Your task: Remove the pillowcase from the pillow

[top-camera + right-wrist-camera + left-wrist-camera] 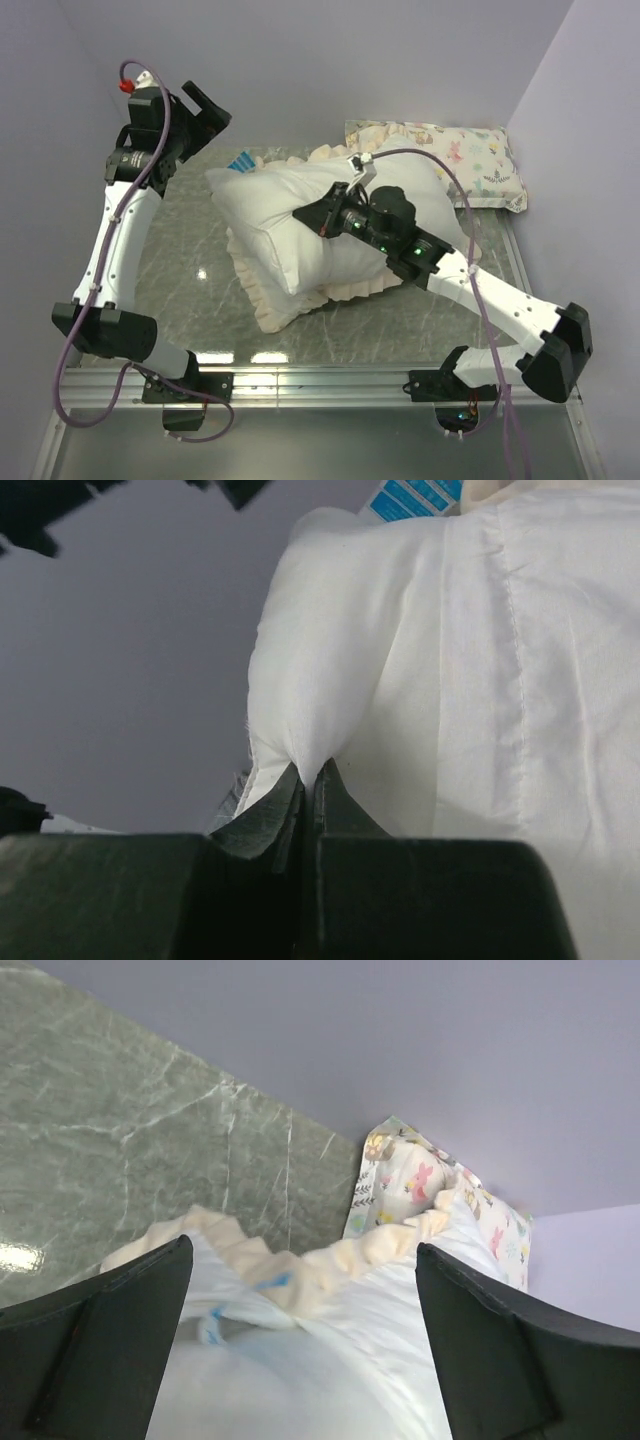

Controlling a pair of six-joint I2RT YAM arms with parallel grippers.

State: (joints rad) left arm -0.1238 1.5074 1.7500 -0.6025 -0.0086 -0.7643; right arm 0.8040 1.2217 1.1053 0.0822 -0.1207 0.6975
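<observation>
Black fingers of the right gripper, filling the foreground of the wrist view, are pinched tight on a fold of the plump plain white pillow, drawing the cloth into a small peak between them. From overhead, that arm reaches in from the right and grips the upper face of the pillow, which lies slanted across the middle of the grey-green marble-patterned table.

The soft pillowcase with the cream ruffled frill lies with the pillow. Its frill shows along the pillow's near edge and again beyond the far edge. The left part of the pillow's upper surface is bare. Whether any hidden corner sits inside the opening cannot be told. A small blue-striped tag sticks out at the far-left corner of the pillow.

Raised over the far-left part of the table, well apart from the bedding, the left gripper has its jaws spread wide with nothing between them. Its wrist camera looks down past both black fingers onto white cloth and frill.

Against the far wall on the right, just beyond the frill, lies a smaller flat cushion printed with pastel animals and plants.
</observation>
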